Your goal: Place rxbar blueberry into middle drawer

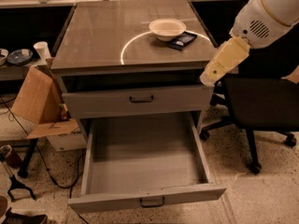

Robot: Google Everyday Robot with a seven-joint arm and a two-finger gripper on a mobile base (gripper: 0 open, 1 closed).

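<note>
The rxbar blueberry (182,40), a small flat bar in a dark navy wrapper, lies on the cabinet top at the back right, just right of the cream-white bowl (167,29). The middle drawer (145,160), the lowest grey drawer, is pulled far out and nothing lies in it; its dark bar handle (152,202) is on the front. My gripper (211,74) hangs at the end of the cream arm at the cabinet's right front corner, above the top's edge, higher than the bar and in front of it. It holds nothing that I can see.
The grey drawer front (140,99) above is shut. A black office chair (261,106) stands close on the right. A cardboard box (39,101) leans at the left, with a paper cup (42,50) on the side desk and cables on the floor.
</note>
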